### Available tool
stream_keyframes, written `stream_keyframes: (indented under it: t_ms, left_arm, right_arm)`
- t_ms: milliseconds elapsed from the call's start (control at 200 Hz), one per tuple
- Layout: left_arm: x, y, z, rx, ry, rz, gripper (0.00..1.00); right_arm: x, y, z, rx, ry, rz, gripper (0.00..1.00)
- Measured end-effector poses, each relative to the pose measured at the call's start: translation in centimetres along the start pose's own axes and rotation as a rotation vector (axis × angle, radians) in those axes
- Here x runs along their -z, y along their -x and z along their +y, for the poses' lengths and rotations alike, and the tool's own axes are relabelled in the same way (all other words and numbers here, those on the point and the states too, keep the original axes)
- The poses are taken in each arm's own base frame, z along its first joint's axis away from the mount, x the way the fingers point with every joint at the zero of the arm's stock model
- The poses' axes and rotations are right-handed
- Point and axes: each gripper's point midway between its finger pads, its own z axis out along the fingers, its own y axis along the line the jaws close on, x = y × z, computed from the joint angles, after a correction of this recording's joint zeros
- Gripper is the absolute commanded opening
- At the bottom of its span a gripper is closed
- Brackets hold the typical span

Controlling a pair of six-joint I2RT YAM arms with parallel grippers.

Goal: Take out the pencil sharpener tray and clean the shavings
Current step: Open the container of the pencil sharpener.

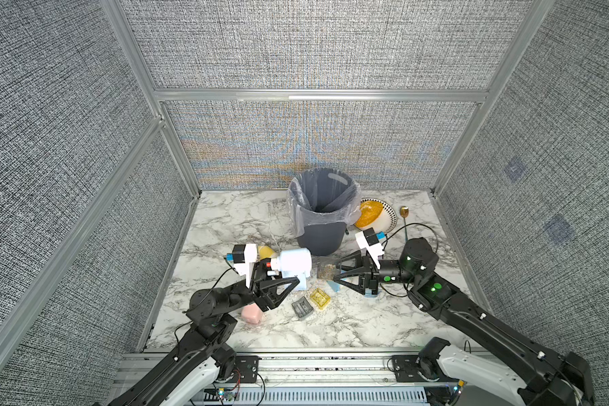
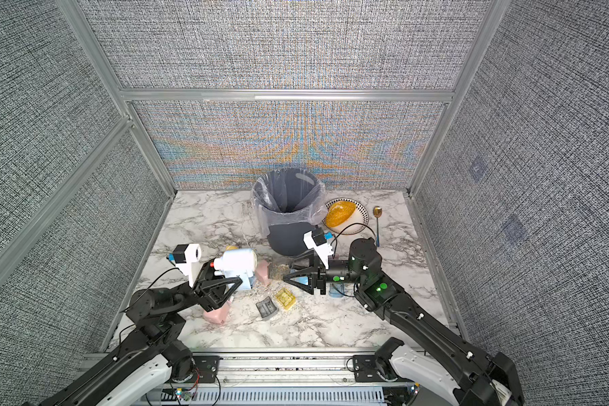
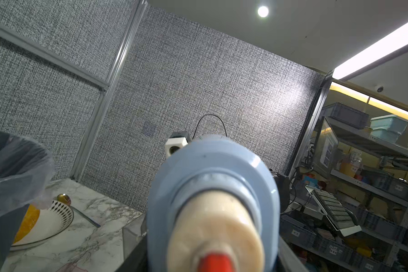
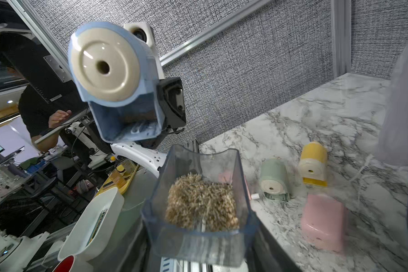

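While our left pincer [image 1: 284, 276] clamps the sharpener [image 1: 294, 262], our right pincer [image 1: 336, 270] grips its tray [image 4: 198, 242] open-side up so no shavings [image 4: 200, 202] spill.

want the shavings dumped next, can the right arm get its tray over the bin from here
Probably yes. The right gripper holds the tray of shavings close to the bin, nothing between them. The left gripper holds the blue sharpener away from that path.

Blue-and-cream sharpener [image 1: 295, 263] hangs off the table, lying sideways, tray slot open. Clear bluish tray [image 4: 198, 242] is fully out, approx. level, just beside the slot end w/ a small gap. Heap of beige-brown shavings [image 4: 200, 202] sits inside it.
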Motion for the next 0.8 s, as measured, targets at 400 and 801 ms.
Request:
stream_keyframes:
  t_ms: [400,801]
  left_arm:
    - [0.1,0.1,-0.2,-0.012,0.025,0.022,0.0]
    - [-3.3,2.6,2.5,-0.122,0.141,0.113,0.0]
  right_arm:
    - [1.0,1.4,-0.8,0.039,-0.081,-0.015,0.41]
    - [0.6,8.7,-4.4,0.043,-0.233,-0.117,0.41]
